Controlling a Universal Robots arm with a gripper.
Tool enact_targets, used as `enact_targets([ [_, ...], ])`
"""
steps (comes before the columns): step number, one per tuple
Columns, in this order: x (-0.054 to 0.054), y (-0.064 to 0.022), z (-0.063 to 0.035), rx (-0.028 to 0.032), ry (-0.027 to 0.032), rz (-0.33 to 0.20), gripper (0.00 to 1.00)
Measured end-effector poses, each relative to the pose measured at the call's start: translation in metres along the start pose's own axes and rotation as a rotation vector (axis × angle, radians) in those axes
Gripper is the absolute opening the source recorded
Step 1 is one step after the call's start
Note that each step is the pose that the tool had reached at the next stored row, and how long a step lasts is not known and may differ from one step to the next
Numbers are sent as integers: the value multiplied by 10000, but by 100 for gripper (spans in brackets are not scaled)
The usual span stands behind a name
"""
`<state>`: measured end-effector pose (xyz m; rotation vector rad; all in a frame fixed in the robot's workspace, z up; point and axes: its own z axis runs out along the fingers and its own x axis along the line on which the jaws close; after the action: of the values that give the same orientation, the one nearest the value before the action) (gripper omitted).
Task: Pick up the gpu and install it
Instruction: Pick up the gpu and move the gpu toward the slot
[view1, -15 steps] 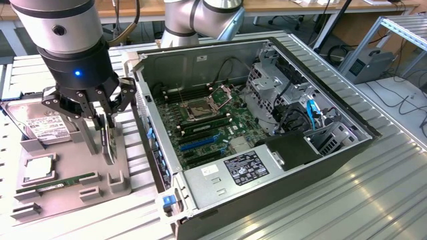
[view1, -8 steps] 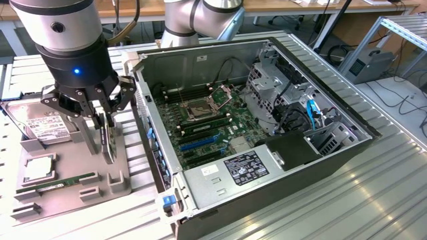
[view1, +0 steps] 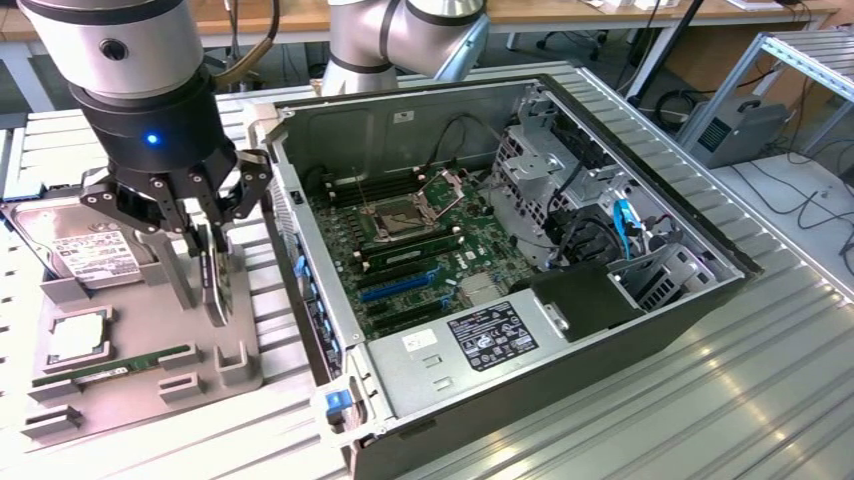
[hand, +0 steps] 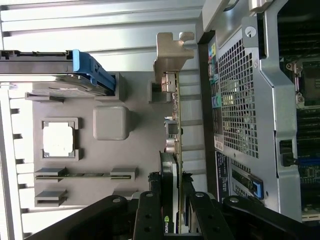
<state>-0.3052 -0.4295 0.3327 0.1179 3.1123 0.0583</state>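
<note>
The gpu (view1: 215, 285) stands on edge over the grey fixture tray (view1: 154, 300), its lower edge lifted clear of the tray holders. My gripper (view1: 200, 235) reaches down on it from above, shut on the gpu's upper part. From the wrist, the gpu (hand: 173, 125) runs away from me as a thin green board with a dark cooler and a silver end bracket (hand: 172, 50). The black fingers (hand: 149, 215) of my gripper (hand: 172, 210) press both faces of the card. The open computer case (view1: 400, 120) lies to the exterior view's right of the tray, with blue slots (view1: 394, 290) on its motherboard.
On the tray lie a silver hard drive (view1: 80, 250), a square processor (view1: 80, 335) and a narrow green memory stick (view1: 114, 365). The case's perforated side wall (hand: 240, 100) stands close beside the card. Ribbed aluminium tabletop (view1: 747, 380) surrounds everything.
</note>
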Motion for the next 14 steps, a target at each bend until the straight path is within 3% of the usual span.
enact_targets([
  [14,-1,2,-43,0,0,0,27],
])
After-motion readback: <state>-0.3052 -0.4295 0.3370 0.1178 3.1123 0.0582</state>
